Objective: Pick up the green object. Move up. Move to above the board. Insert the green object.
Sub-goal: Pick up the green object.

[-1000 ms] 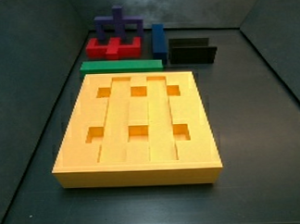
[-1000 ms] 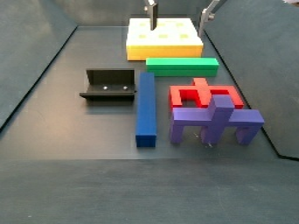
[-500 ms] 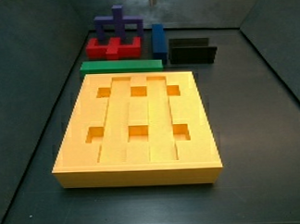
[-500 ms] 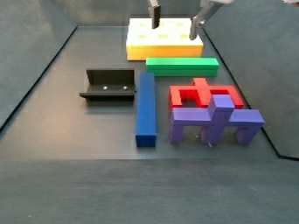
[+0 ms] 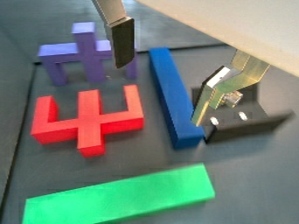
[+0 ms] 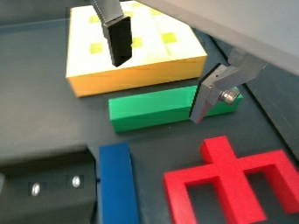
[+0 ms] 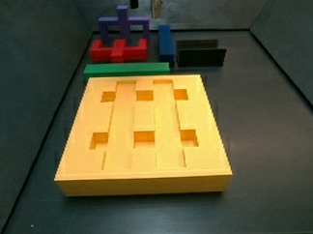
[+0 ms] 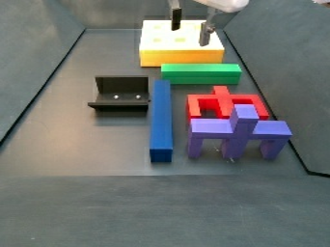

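The claw [image 8: 190, 28] is seen spread and empty at the frame's top, above the board [image 8: 180, 53]. The green object [image 6: 149, 107] is shown close only in both wrist views.

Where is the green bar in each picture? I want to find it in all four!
Wrist view: the green object lies near the picture's edge, past the red block.
Wrist view: it lies against the board, under the open gripper.
Side view: it lies behind the board.
Side view: it lies in front of the board.
Shared landmark: the long blue bar.
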Robot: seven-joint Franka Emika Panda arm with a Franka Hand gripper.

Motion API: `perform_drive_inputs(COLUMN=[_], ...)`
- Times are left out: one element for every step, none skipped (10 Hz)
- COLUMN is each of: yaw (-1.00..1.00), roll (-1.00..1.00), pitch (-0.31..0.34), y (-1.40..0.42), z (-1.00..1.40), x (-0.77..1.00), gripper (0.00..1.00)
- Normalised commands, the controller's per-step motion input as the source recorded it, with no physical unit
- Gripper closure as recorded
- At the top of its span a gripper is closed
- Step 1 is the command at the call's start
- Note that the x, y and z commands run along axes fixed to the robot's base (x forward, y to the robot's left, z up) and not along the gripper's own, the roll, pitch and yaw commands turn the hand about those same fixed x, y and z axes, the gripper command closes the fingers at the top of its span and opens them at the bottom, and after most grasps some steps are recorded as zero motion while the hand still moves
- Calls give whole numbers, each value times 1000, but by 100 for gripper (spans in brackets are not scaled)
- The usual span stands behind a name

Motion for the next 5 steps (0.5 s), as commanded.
perform_drive_inputs(yaw=[-929,-894,-726,-740,-786], roll=[0,-10,-176,-179,-219], pitch=[-61,-67,-234,-231,-144], y=[-277,-291,-263,-246,-111], z=[-186,-194,-400,-426,-486], x=[0,0,-134,-154,-171], gripper=[0,0,0,0,0])
